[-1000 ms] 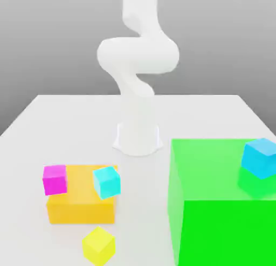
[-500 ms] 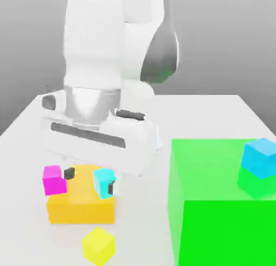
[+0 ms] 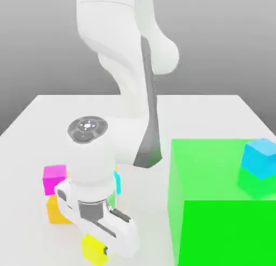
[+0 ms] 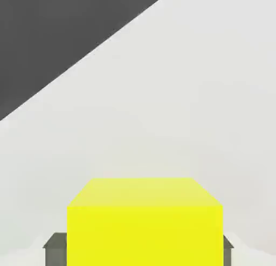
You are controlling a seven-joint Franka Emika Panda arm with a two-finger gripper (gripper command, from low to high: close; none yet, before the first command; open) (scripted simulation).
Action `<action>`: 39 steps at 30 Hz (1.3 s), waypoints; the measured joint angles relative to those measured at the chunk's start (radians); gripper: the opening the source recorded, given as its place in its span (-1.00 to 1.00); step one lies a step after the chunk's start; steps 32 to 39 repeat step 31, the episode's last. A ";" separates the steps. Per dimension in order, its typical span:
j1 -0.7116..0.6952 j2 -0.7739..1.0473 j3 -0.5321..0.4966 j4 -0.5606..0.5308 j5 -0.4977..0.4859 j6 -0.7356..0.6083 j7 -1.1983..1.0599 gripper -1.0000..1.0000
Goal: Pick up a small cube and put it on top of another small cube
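The yellow cube (image 4: 144,235) sits between the two fingertips of the pincer (image 4: 145,254), which is closed on it: in the hand view a dark pad presses against each of two opposite sides of the cube. In the exterior view the cube shows below the pincer's white body, low over the bench (image 3: 148,222), though whether it touches the surface I cannot tell. Behind the pincer, partly hidden by it and the arm (image 3: 110,33), is the orange block (image 3: 58,210). The magenta cube (image 3: 54,180) is near the pincer, toward the exterior view's left, at the orange block. A sliver of the cyan cube (image 3: 117,182) peeks out behind the pincer, on the side toward the exterior view's right. Farther that way, apart from the pincer, stands the big green block (image 3: 226,227), and the blue cube (image 3: 261,158) rests on its top, well apart from the pincer.
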 joint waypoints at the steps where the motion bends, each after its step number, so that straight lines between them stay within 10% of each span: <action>1: 0.001 0.014 -0.001 0.003 -0.001 0.011 0.001 -1.00; 22: -0.230 -0.695 -0.142 -0.264 -0.026 -0.431 0.145 -1.00; 27: -0.241 -0.605 -0.162 -0.313 -0.008 -0.291 0.142 -1.00; 28: -0.240 -0.575 -0.164 -0.320 -0.005 -0.254 0.139 1.00; 39: -0.240 -0.575 -0.164 -0.320 -0.005 -0.254 0.139 1.00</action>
